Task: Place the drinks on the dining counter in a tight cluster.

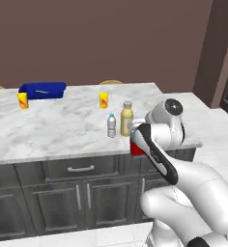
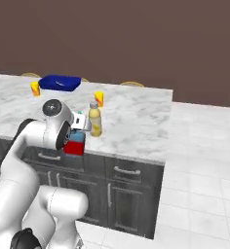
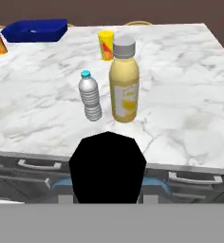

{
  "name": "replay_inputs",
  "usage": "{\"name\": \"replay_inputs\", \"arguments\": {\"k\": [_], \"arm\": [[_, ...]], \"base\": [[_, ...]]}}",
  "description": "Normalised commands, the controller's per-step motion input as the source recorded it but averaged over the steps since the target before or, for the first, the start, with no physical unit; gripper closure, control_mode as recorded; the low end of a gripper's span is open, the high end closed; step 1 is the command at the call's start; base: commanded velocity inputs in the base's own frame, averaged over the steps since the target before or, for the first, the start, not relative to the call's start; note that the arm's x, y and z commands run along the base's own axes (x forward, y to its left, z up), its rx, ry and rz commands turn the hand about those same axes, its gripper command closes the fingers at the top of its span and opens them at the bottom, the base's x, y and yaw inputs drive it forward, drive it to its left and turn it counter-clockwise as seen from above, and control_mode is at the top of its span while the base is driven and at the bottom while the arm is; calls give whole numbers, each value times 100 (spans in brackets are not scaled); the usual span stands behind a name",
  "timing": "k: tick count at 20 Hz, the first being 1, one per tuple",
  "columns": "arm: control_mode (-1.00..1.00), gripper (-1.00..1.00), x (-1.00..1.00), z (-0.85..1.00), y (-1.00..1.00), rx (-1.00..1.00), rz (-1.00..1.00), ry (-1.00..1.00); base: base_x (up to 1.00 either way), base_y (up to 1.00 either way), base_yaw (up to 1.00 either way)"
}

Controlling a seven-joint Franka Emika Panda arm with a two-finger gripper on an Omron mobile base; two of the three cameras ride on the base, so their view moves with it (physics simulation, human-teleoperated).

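A small clear water bottle [image 1: 111, 125] [image 3: 90, 97] with a blue cap and a taller yellow bottle [image 1: 127, 118] [image 2: 94, 120] [image 3: 124, 83] stand upright close together on the marble dining counter [image 1: 63, 130] [image 2: 136, 121] [image 3: 180, 104], near its front edge. My gripper [image 1: 134, 137] [image 2: 78, 132] is shut on the squat red-and-blue bottle [image 1: 135, 148] [image 2: 75, 144]. I hold it at the counter's front edge, just in front of the other two. In the hand view its black cap [image 3: 107, 166] hides my fingertips.
Two short yellow cups [image 1: 22, 100] [image 1: 103, 100] and a blue container [image 1: 42, 90] sit farther back on the counter. Dark cabinets with silver handles [image 1: 80, 168] run below the edge. White tiled floor [image 2: 204, 160] lies to the right.
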Motion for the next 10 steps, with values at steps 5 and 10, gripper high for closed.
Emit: {"name": "replay_inputs", "arguments": {"k": [5, 10], "arm": [[100, 100, 0, 0, 0, 0, 0, 0], [100, 100, 0, 0, 0, 0, 0, 0]], "base": [[10, 22, -74], [31, 37, -41]]}}
